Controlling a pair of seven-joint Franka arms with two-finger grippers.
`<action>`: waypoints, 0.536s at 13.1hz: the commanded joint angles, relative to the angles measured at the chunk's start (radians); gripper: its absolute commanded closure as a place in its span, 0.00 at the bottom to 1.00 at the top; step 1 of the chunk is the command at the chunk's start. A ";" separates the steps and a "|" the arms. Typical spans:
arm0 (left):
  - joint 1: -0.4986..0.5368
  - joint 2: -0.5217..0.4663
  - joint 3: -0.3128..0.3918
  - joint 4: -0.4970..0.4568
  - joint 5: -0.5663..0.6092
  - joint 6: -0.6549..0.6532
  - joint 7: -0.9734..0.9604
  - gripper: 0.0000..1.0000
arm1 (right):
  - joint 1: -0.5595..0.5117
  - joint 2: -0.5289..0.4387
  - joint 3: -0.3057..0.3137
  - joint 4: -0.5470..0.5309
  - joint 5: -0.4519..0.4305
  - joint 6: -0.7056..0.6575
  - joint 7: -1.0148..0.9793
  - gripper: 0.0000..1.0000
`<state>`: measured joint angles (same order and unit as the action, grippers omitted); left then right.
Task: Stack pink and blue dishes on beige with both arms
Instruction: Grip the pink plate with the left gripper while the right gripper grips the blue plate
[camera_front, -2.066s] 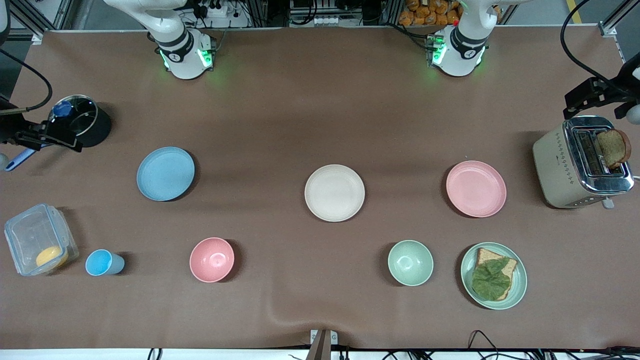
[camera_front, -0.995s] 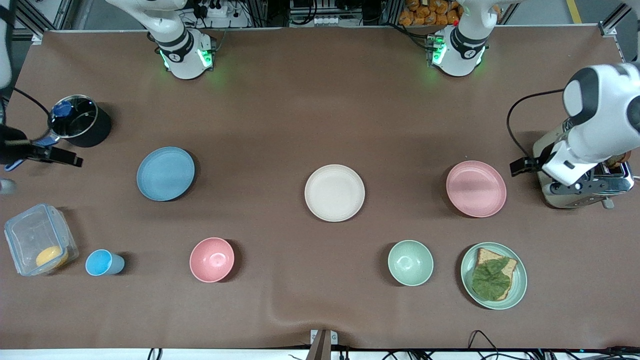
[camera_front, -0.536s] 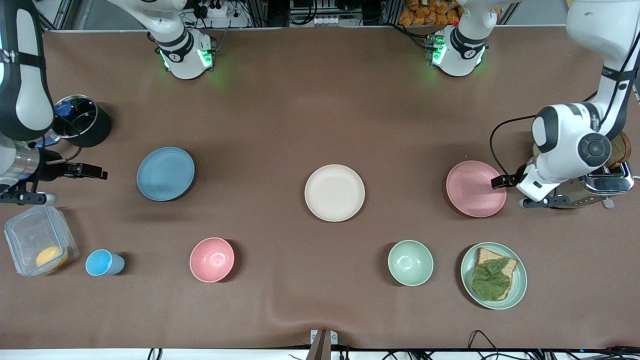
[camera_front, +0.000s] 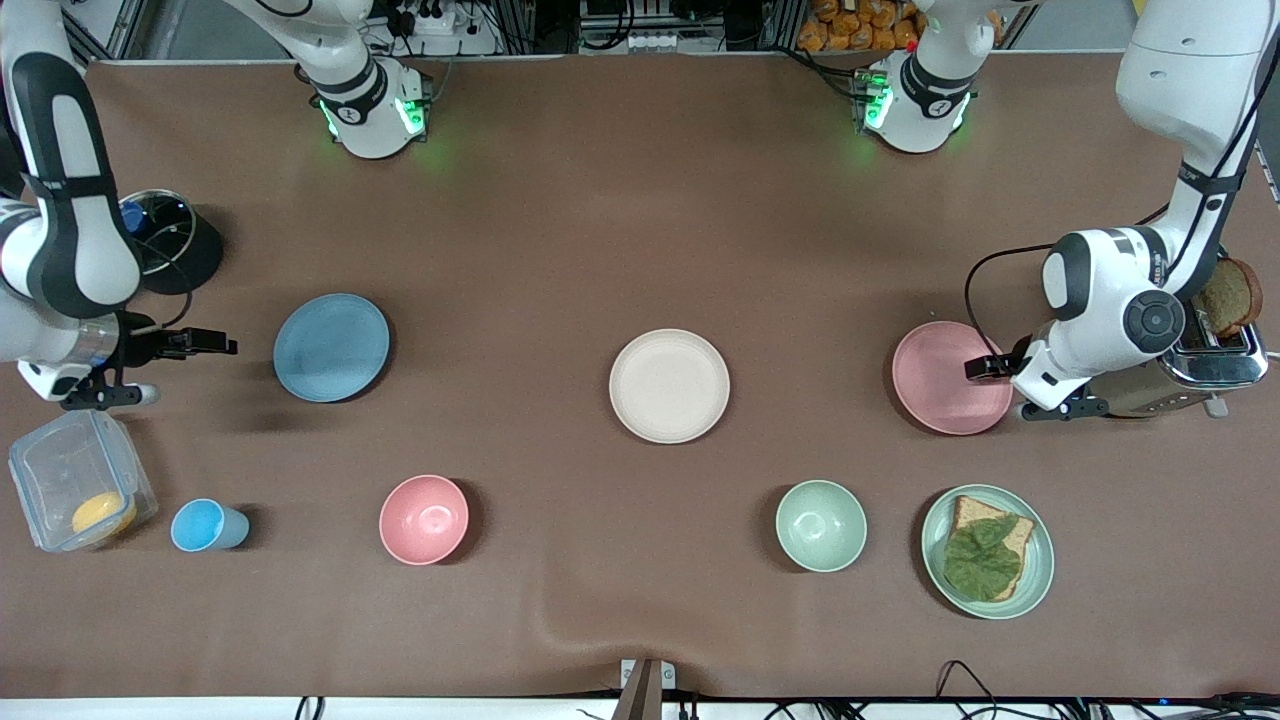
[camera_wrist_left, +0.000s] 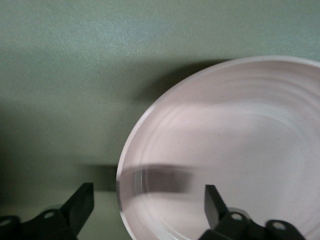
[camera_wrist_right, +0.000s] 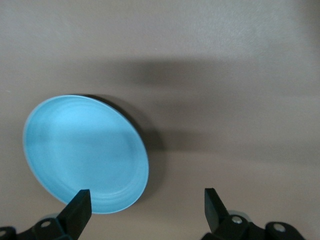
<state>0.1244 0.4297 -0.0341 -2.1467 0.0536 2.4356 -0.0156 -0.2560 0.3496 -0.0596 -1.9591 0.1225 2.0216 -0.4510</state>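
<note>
pink plate (camera_front: 945, 378): sits flat on the tabletop (camera_front: 640, 250) in the right part of the front frame, nothing on it, so not picked up yet.
blue plate (camera_front: 331, 347): flat in the left part of the frame, also untouched.
beige plate (camera_front: 669, 385): dead center between the two, bare, waiting for the stack.
left gripper (camera_front: 984, 368): over the pink plate's rim at the toaster (camera_front: 1160, 350) end. In the left wrist view its fingers (camera_wrist_left: 80, 204) are spread wide, one off the rim and one over the plate (camera_wrist_left: 235, 150). Holding nothing.
right gripper (camera_front: 200, 343): still high over bare tabletop beside the blue plate, well short of its rim. Fingers (camera_wrist_right: 77, 207) released wide too, plate (camera_wrist_right: 85, 150) just ahead in the right wrist view.
how I'd do it: these are shallow rims, so drop low and pinch just the lip, one finger under and one inside. Too high and it probably slips off.
watch for: both arms heading to center at once, so I'd stagger the drops.
</note>
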 joint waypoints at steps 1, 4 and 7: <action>0.011 0.007 -0.007 0.010 0.014 0.010 -0.006 0.10 | -0.020 0.051 0.015 -0.032 0.020 0.060 -0.090 0.00; 0.024 0.009 -0.007 0.010 0.008 0.010 -0.001 0.33 | -0.020 0.097 0.015 -0.041 0.020 0.072 -0.136 0.00; 0.026 0.009 -0.009 0.010 0.002 0.008 -0.003 0.73 | -0.016 0.133 0.020 -0.040 0.041 0.072 -0.140 0.00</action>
<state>0.1389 0.4338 -0.0338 -2.1443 0.0536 2.4368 -0.0157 -0.2576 0.4683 -0.0559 -1.9977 0.1347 2.0886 -0.5664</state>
